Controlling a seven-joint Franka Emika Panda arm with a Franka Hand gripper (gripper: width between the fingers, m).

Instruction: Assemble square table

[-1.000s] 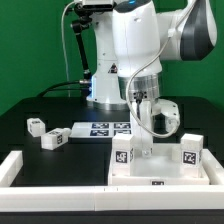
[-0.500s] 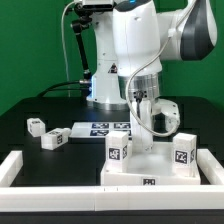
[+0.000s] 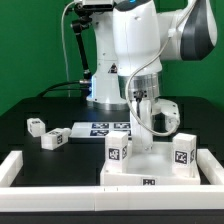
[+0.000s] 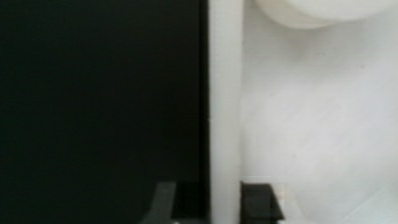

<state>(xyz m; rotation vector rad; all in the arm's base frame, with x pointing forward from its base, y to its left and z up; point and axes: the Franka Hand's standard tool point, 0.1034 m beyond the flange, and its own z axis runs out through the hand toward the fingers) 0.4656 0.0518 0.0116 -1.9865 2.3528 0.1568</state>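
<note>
We find the fingers (image 4: pixel 167 203) clamped on the square table (image 3: pixel 160 168), now nearer 6 o'clock in the exterior view than a second ago.

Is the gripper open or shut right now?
The gripper is shut on the square table's rim: the wrist view shows both fingers pressed against its thin white wall.

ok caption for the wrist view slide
Wrist close-up: pincer shut on the edge of the large white square plastic table slab.
</note>
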